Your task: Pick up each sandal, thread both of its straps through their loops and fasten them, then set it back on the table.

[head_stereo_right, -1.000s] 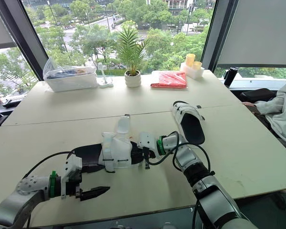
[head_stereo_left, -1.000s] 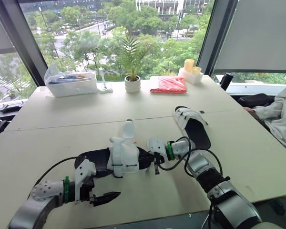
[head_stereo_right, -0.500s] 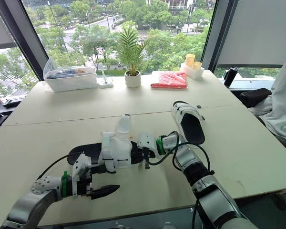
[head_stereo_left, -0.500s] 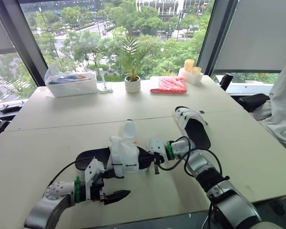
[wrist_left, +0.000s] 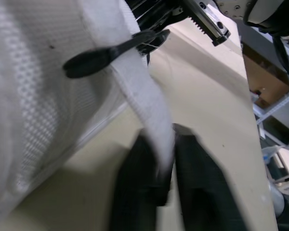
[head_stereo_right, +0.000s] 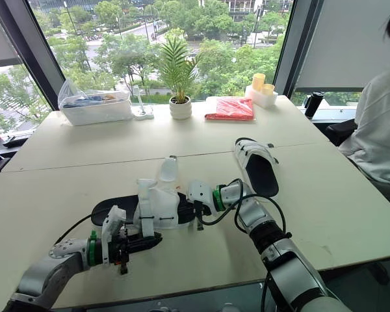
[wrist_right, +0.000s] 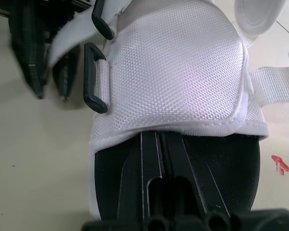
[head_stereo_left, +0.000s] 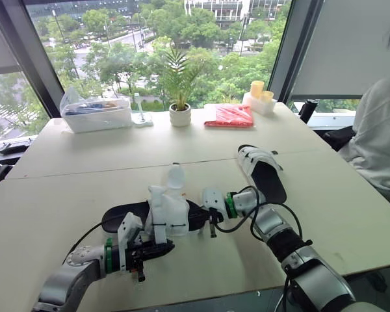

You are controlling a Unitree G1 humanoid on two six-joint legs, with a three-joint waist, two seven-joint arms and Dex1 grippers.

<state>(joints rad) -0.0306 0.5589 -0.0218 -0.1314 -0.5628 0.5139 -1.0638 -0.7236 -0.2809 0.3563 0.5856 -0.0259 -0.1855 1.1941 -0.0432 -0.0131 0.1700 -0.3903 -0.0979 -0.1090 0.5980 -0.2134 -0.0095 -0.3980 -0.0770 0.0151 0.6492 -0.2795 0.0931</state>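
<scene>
**Left end effector pinches a strap on the near sandal**

Now, in the head views, the black-and-white near sandal lies flat on the counter. The left end effector is at the sandal's front side, right against it. The right end effector is at the sandal's right end. A second sandal lies beyond that right end, apart from it. Well behind the near sandal, by the window, stand a clear box, a potted plant, a red packet and yellow cups. A person sits far off to its right.

In the left wrist view, the two black fingers are closed on a white strap, which comes down from a black loop and passes between them.

In the right wrist view, the fingers are pressed together over the sandal's black footbed, their tips at the edge of the white upper. I cannot tell whether they hold anything.
</scene>
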